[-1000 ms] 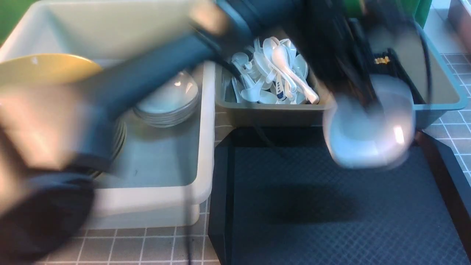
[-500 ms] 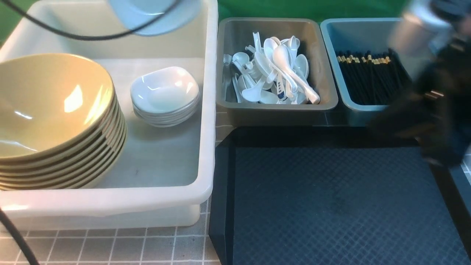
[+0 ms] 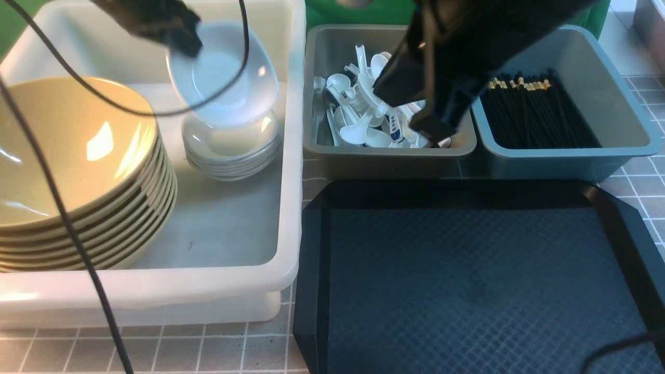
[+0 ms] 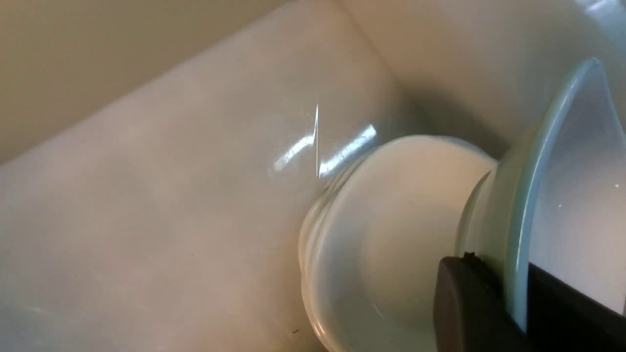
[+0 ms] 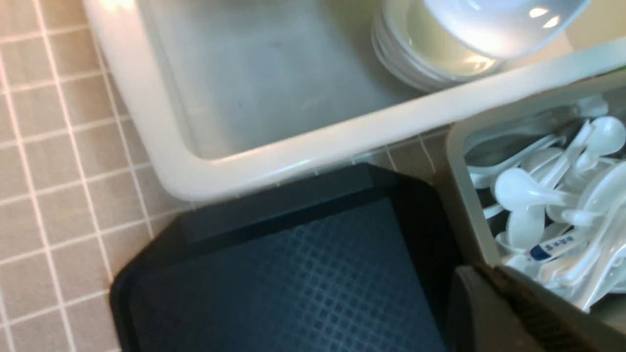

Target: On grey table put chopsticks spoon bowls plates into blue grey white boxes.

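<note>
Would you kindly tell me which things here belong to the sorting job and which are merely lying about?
Job: white bowl in the left claw, stacked white bowls, yellow bowls, spoons, chopsticks, white box, grey box, blue box, black tray.
Just lying about: cable.

Left arm gripping, right arm angled down.
The left gripper (image 3: pixel 179 41) hangs high at the left, its fingers (image 4: pixel 464 303) clamped on the rim of a small white dish (image 3: pixel 221 78); the right gripper (image 3: pixel 434 122) slants downward, blurred and dark, jaws unreadable.
</note>
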